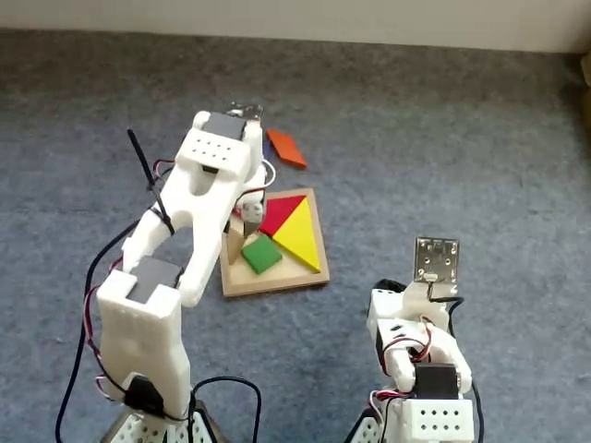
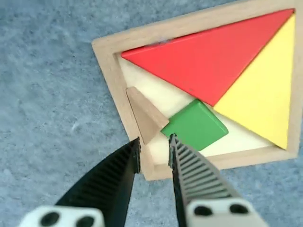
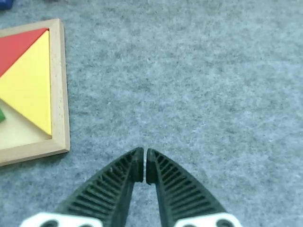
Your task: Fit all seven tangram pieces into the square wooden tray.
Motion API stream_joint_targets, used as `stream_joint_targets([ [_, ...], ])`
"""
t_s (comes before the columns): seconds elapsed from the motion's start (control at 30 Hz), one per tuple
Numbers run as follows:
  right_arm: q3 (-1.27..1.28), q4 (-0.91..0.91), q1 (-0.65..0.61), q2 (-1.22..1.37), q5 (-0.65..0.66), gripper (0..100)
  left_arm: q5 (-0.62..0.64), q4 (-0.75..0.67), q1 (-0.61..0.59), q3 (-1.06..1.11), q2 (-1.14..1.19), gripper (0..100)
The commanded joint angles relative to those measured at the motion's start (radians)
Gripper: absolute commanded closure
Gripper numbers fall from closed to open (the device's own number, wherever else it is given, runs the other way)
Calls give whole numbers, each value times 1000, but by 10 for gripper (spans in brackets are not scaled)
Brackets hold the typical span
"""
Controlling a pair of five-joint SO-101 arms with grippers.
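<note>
**A:** The left fingers are spread a little, with a narrow gap between the tips and nothing pinched there. They hang over one wall of the square wooden tray, which lies on the grey carpeted bench.

**B:** What sits beneath that gap?

**A:** The pointed end of a small tan wooden triangle. It lies inside the tray, hard against that wall. Its long axis runs along the wall and straight away from the tips. It looks tipped up against the wall and not flat, though I cannot be certain. I cannot tell whether a tip touches it.

**B:** And the other pieces?

**A:** A large red triangle, a large yellow triangle and a green square lie flat in the tray. The green square's corner is just beside the tan piece. An orange parallelogram and a dark blue piece lie on the bench just beyond the tray's far side.

**B:** Which arm is better placed?

**A:** The left, by my reading. It is directly over the tan triangle, so the next move probably turns on closing across that narrow end or nudging it down flat. The right fingers are pressed nearly together on nothing. They sit low over bare bench, well apart from the tray, off its yellow side.
</note>
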Motion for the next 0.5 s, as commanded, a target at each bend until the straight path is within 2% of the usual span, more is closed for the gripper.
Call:
stream_joint_targets([
  [0.0,114,1,13,-19,-5,966,0,5,21,50,-62,887],
  [0.17,114,1,13,-19,-5,966,-3,-32,19,122,-62,887],
  [0.47,114,1,13,-19,-5,966,-23,-304,-54,205,-59,885],
])
